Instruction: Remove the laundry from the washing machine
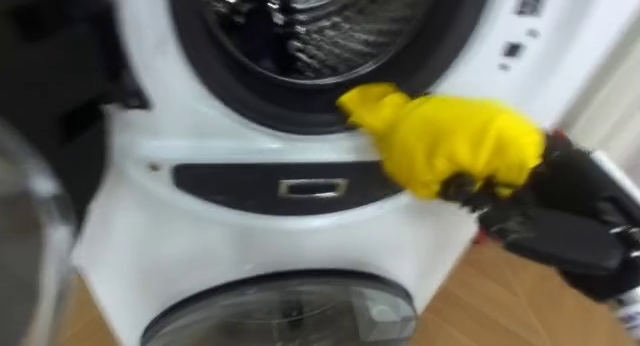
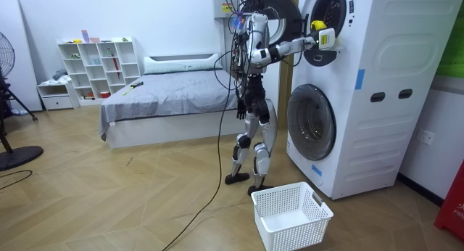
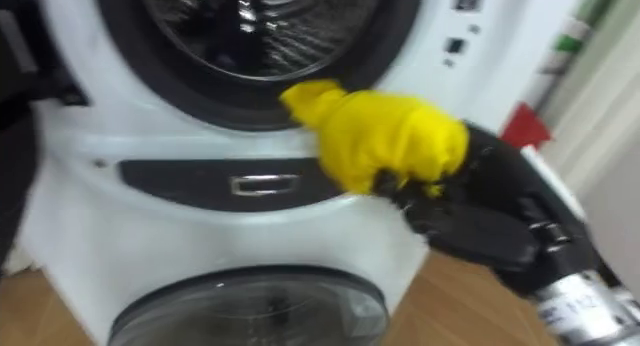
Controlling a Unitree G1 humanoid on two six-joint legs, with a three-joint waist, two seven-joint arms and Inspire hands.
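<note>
Since our right hand (image 1: 545, 221) is curled round the yellow cloth (image 1: 450, 138) just below the drum opening (image 1: 320, 26), we should pull it clear squarely, then lower toward the basket (image 2: 301, 233) far beneath.

No words or numbers can be read. The marks (image 1: 530, 0) on the washer (image 1: 200, 236) are too small to make out.

Head eyes close at washing machine (image 1: 250, 241), room view far, sharing its front
</note>
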